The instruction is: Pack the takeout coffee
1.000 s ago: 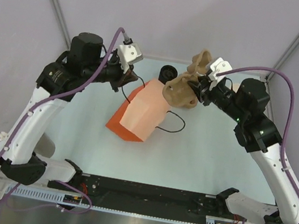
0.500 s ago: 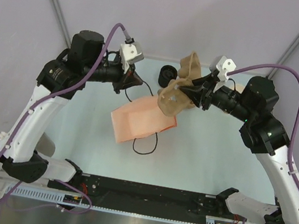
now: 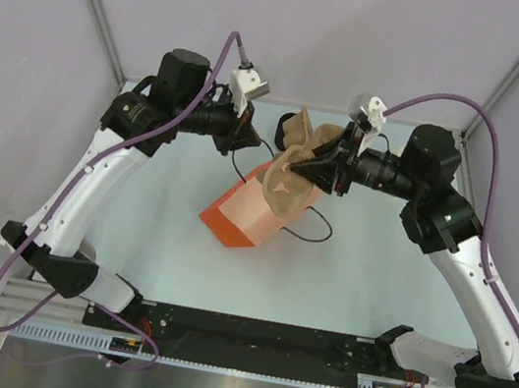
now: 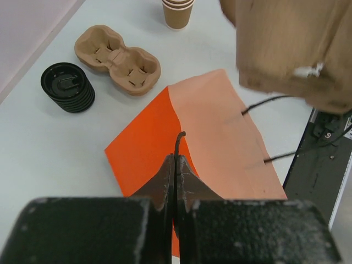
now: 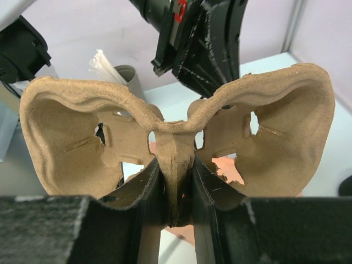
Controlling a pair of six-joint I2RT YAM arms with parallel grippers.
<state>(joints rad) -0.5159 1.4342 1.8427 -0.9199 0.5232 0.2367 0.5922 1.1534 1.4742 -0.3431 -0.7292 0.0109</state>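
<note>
Pinching the carrier's [image 5: 71, 132] middle ridge, the right gripper [image 5: 176, 168] hangs it, wells empty, over the bag's [image 4: 214, 121] handle end. The left gripper [image 4: 175, 165] is clamped on a handle [image 4: 179, 140]. If that cord slips, the bag slumps and the carrier snags. No lidded cup shows; a cup stack [image 4: 177, 12] stands beyond the bag.

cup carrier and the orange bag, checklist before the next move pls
1. Right gripper clamped on the centre ridge of the moulded brown cardboard cup carrier: ok.
2. Left gripper shut on the black cord handle of the orange paper bag: ok.
3. Bag mouth open enough for the carrier: cannot tell, the carrier hides it.
4. Carrier pockets loaded: not ok, both look empty.
5. Cup and lid ready: not ok, the stack of tan paper cups and the stack of round black plastic lids sit apart, unassembled.
</note>
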